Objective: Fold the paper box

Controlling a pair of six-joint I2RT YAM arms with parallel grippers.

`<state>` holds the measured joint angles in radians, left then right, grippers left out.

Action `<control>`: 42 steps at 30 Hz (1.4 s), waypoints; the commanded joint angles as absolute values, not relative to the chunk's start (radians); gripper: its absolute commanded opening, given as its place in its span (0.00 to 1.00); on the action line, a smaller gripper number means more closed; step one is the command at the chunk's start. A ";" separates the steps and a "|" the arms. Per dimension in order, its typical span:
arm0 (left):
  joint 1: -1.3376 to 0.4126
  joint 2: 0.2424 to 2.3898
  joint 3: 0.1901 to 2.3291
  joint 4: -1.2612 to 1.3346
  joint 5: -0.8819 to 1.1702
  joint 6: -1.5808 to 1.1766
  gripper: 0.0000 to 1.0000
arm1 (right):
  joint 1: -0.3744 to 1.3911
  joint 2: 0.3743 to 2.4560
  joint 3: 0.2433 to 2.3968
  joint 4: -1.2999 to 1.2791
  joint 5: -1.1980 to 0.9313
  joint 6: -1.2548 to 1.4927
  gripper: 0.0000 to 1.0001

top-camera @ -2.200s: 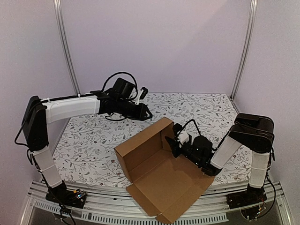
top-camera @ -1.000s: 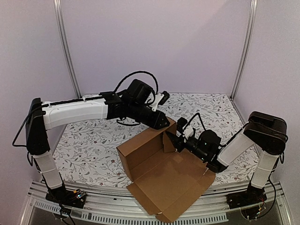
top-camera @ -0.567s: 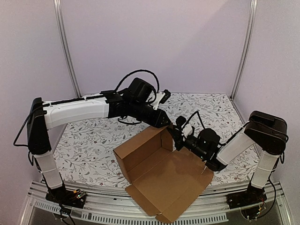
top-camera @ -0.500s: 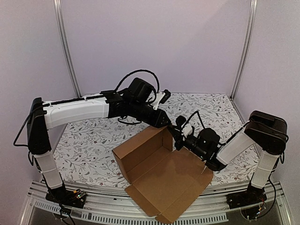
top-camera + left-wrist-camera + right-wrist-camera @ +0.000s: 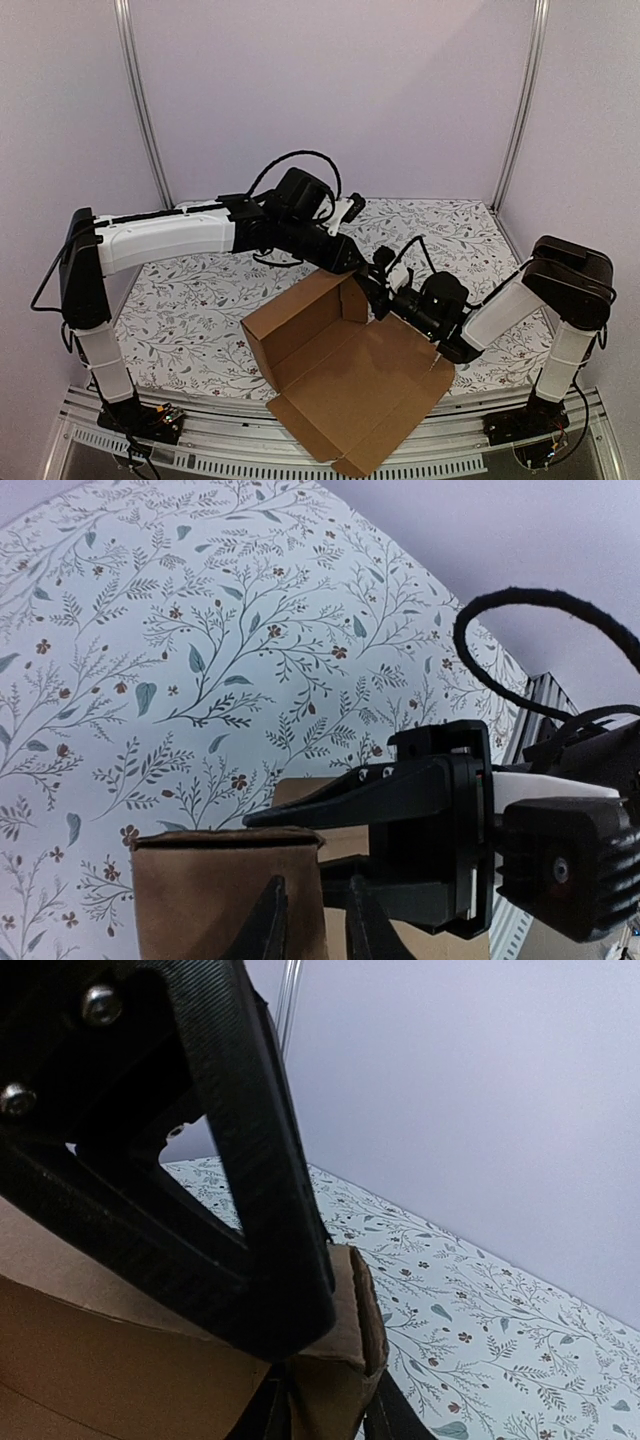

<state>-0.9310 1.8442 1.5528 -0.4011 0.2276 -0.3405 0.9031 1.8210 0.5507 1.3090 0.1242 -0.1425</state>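
Left gripper (image 5: pixel 352 264) is narrow, tips at the far corner of the box (image 5: pixel 350 385); can't tell if it's pinching. Box sits on the table (image 5: pixel 190 300), centre, toward the near edge. Right gripper (image 5: pixel 376 290) straddles the corner flap (image 5: pixel 345 1360), gap narrow, grip unconfirmed. My read: early stage. Back wall is up and the far-right corner is being formed; the near panels and flaps lie flat. Fingertips are visible at the bottom edge in both wrist views.

There is one paper box (image 5: pixel 350 385) on one floral-covered table (image 5: pixel 195 300). There are two robot arms, the left arm (image 5: pixel 160 235) and the right arm (image 5: pixel 497 313), and two grippers, the left gripper (image 5: pixel 352 263) and the right gripper (image 5: pixel 374 290). Two metal posts (image 5: pixel 140 100) stand behind.
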 commanded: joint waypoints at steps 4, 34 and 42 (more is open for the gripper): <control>-0.947 1.871 1.569 -0.432 0.239 -0.333 0.20 | 0.900 1.920 0.539 1.404 0.153 -0.117 0.32; -0.952 1.876 1.573 -0.453 0.236 -0.338 0.17 | 0.874 2.061 0.670 1.405 0.085 -0.052 0.01; -0.957 1.866 1.568 -0.467 0.221 -0.335 0.17 | 0.874 2.059 0.683 1.405 0.099 -0.058 0.00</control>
